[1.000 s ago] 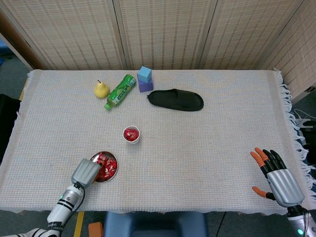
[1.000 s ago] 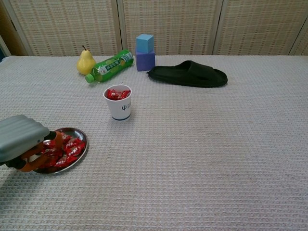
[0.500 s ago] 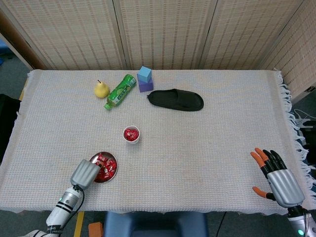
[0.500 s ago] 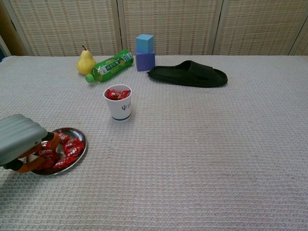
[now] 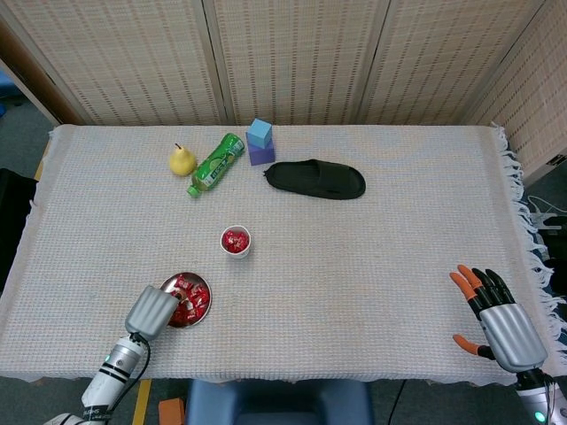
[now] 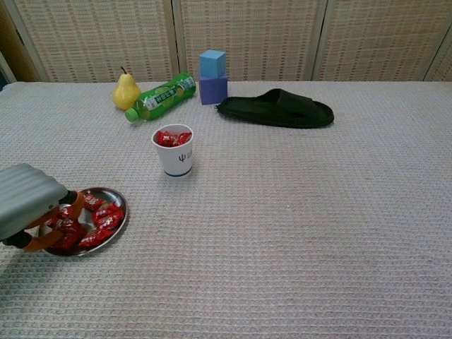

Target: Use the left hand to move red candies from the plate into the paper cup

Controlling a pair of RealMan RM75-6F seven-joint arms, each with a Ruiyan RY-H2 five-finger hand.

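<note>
Candies: your red candies (image 6: 90, 220) lie heaped in the plate (image 6: 119, 201), near the table's front left; more already sit in the cup.
Plate: a small metal dish on the cloth (image 5: 372, 266), its left side covered by your left hand.
Left hand: your left hand (image 6: 27, 203) is over the plate's left edge, fingers (image 6: 73, 203) curled down into the candies; you cannot tell from either view whether one is actually gripped.
Cup: the paper cup (image 6: 174, 151) stands upright, beyond the plate and a little to its right, apart from it.
Right hand: your right hand (image 5: 500, 321) is held above the table's front right corner, well apart from everything, fingers spread and holding nothing.
Far side: a pear (image 6: 126, 91), a green bottle (image 6: 161, 97) lying on its side, a blue cube (image 6: 212, 63) stacked on a purple one (image 6: 212, 90), and a black slipper (image 6: 275, 108).
</note>
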